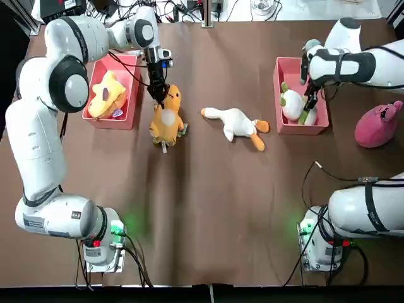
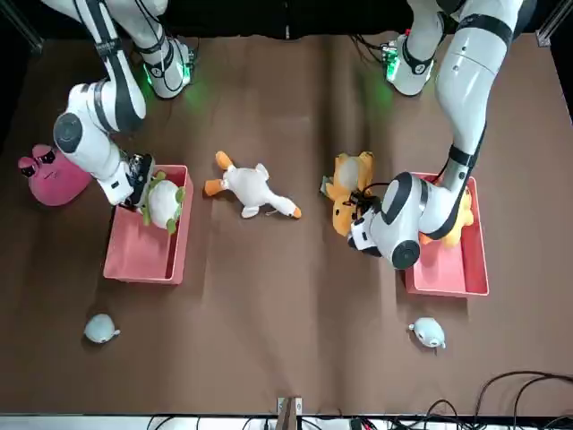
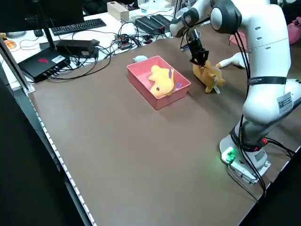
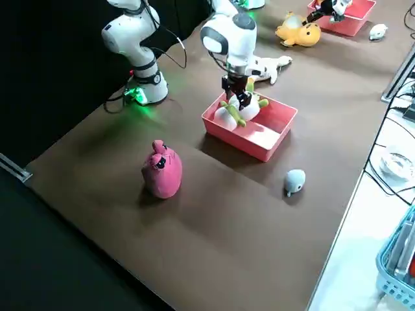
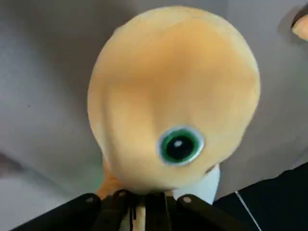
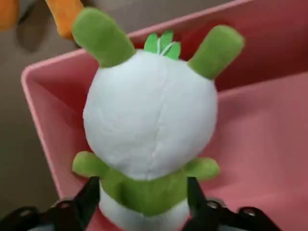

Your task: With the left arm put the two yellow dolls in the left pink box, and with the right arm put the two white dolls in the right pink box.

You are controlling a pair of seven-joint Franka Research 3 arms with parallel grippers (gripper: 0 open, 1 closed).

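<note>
Overhead view of a brown table (image 1: 208, 208) with two robot arms based at the bottom edge.

In the upper left, the left hand (image 1: 158, 91) is clamped on the top of a yellow doll (image 1: 167, 117), which lies on the table just right of the left box (image 1: 129, 95). In the left wrist view the fingers (image 5: 115, 209) pinch together on the doll's plush under its round head. A second yellow doll (image 1: 107, 95) lies inside the left box.

In the upper right, the right hand (image 1: 310, 101) reaches down into the right box (image 1: 281, 69). Its fingers (image 6: 89, 195) sit on either side of the green-trimmed white doll (image 1: 292, 104), touching its lower body, opening around it. That doll is inside the right box, at the end nearer the arms' bases.

The white goose (image 1: 237, 123) lies on the table at centre, between the two boxes, well apart from both hands, its orange feet pointing toward the right box.

A pink plush (image 1: 377, 124) sits on the table at the right edge, beside the right box. In the front view, two small grey-blue blobs rest near the bottom: one (image 2: 101, 329) at lower left, one (image 2: 429, 332) at lower right.
</note>
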